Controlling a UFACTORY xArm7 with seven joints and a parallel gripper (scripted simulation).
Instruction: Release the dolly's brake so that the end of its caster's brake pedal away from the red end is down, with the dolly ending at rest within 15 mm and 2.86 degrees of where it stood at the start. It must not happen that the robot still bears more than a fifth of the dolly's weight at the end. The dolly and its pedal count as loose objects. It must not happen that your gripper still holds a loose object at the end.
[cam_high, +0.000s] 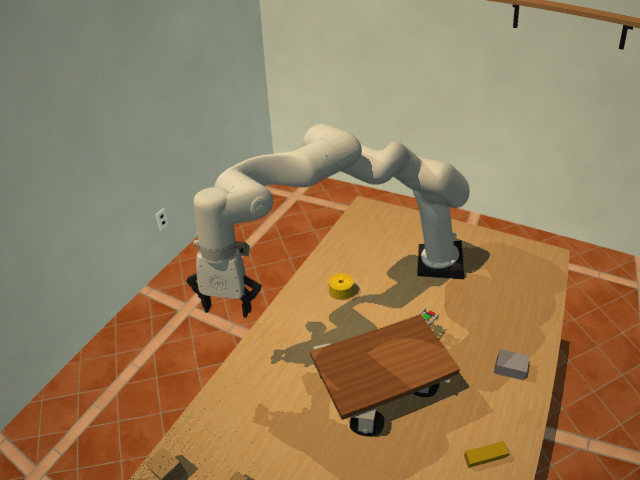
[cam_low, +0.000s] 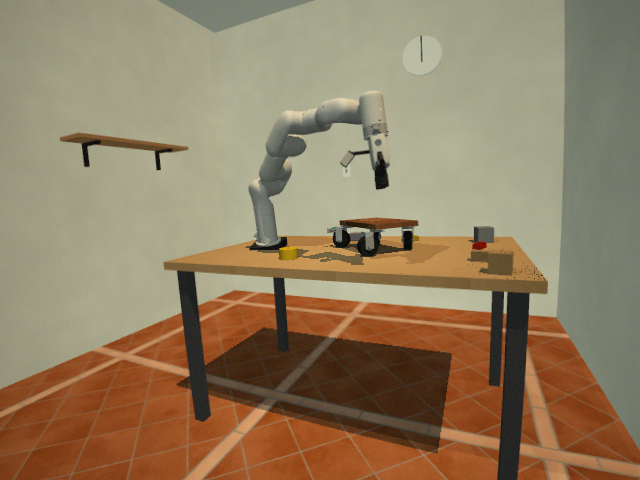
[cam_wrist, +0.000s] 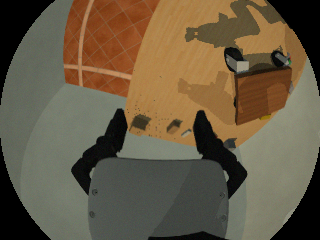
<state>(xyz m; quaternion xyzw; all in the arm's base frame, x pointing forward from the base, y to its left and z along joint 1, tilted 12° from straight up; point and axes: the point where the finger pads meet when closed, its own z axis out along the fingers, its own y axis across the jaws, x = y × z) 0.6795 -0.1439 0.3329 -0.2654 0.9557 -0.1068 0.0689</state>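
Observation:
The dolly (cam_high: 385, 363) has a dark wooden deck and black casters and stands in the middle of the table; it also shows in the exterior view (cam_low: 378, 223) and in the wrist view (cam_wrist: 263, 94). A small red and green brake pedal (cam_high: 429, 314) sticks out at its far corner. My gripper (cam_high: 224, 303) is open and empty. It hangs high above the table, well above the dolly in the exterior view (cam_low: 381, 176). Its two black fingers frame the table's end in the wrist view.
A yellow cylinder (cam_high: 341, 285) lies near the arm's base (cam_high: 440, 258). A grey cube (cam_high: 511, 363) and a yellow block (cam_high: 486, 453) lie to the dolly's right. A tan box (cam_low: 499, 260) and a small red block (cam_low: 479, 245) sit at the table's end.

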